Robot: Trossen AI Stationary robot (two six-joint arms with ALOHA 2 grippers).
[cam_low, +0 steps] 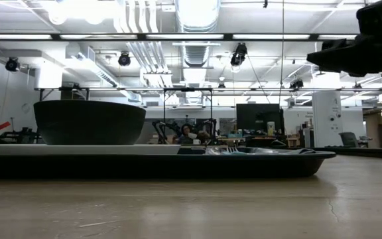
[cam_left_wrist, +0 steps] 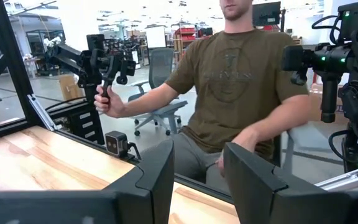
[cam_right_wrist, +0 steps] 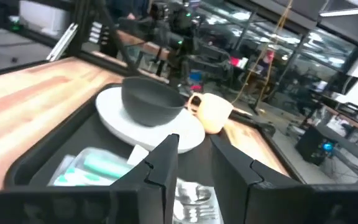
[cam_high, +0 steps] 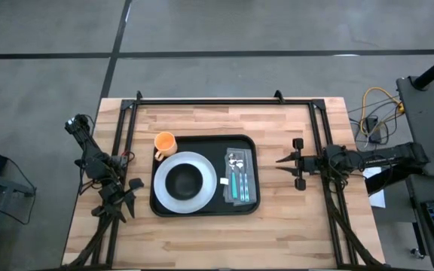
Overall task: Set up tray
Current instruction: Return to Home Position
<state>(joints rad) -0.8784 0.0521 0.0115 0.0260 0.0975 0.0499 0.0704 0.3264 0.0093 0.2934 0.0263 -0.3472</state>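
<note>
The black tray [cam_high: 204, 207] lies flat in the middle of the table. On its left half rests a white plate [cam_high: 202, 197] with a black bowl [cam_high: 184, 181] standing on it. A clear packet of cutlery [cam_high: 239, 177] lies on the tray's right half. An orange cup [cam_high: 164, 142] stands at the tray's far left corner. My right gripper [cam_high: 279, 164] hangs level to the right of the tray, pointing at it, open and empty [cam_right_wrist: 194, 146]. My left gripper [cam_high: 129, 197] waits at the table's left edge, open with nothing between its fingers [cam_left_wrist: 199, 155].
Black frame rails [cam_high: 217, 101] run along the table's far edge and down both sides. A person [cam_left_wrist: 241, 81] sits at the table's near side, one hand on a control handle [cam_left_wrist: 107, 78]. A small camera [cam_left_wrist: 115, 143] stands at the table's edge. Bare wood [cam_high: 224, 241] lies in front of the tray.
</note>
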